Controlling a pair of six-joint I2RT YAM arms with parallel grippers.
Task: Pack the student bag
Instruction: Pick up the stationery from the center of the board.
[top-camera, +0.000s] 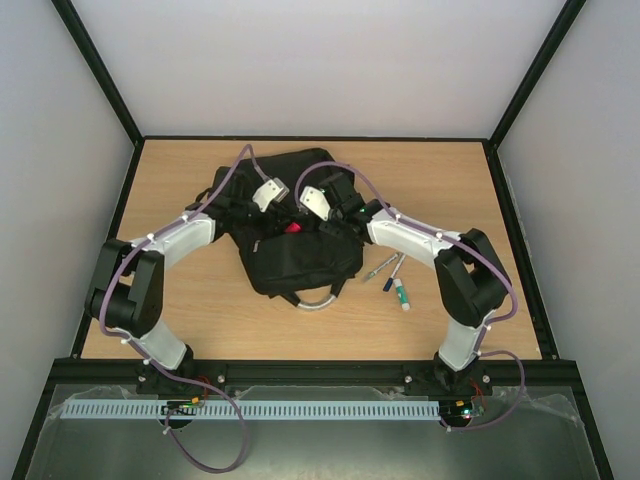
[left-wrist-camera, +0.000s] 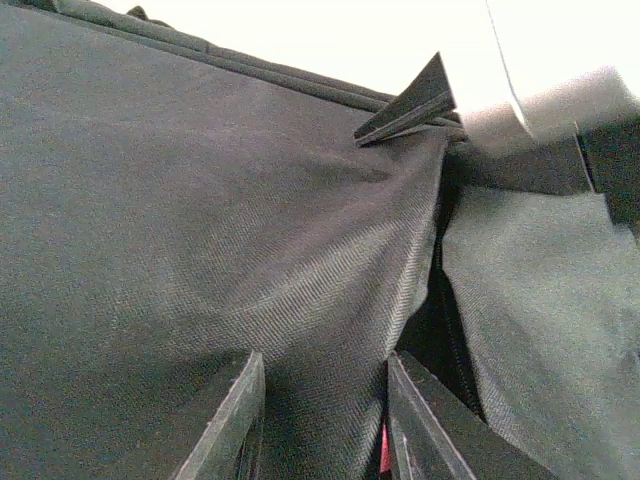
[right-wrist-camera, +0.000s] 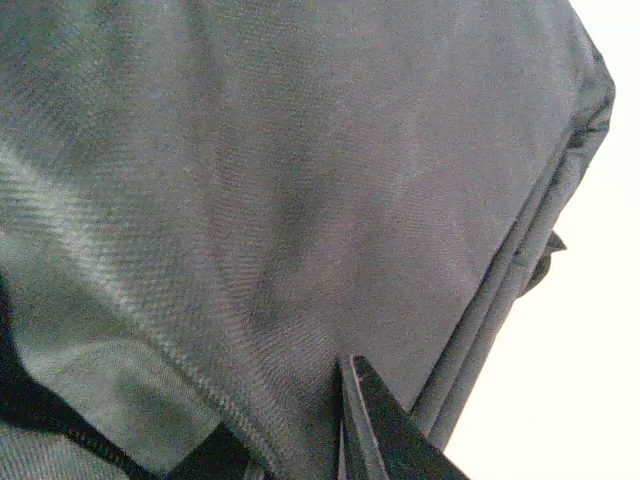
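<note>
Two grippers on student bag (top-camera: 300, 255): my left gripper (left-wrist-camera: 320, 420) open around a fabric fold (left-wrist-camera: 400, 260), likely to lift the pocket mouth (left-wrist-camera: 440, 335); right gripper (top-camera: 312, 215): jaws' state I could not tell.

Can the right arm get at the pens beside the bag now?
Probably yes: the pens lie uncovered on the table, right of the student bag, near the right arm, which now reaches over the bag.

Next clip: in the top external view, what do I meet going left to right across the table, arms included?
left arm's elbow → student bag → loose pens → right arm's elbow
</note>
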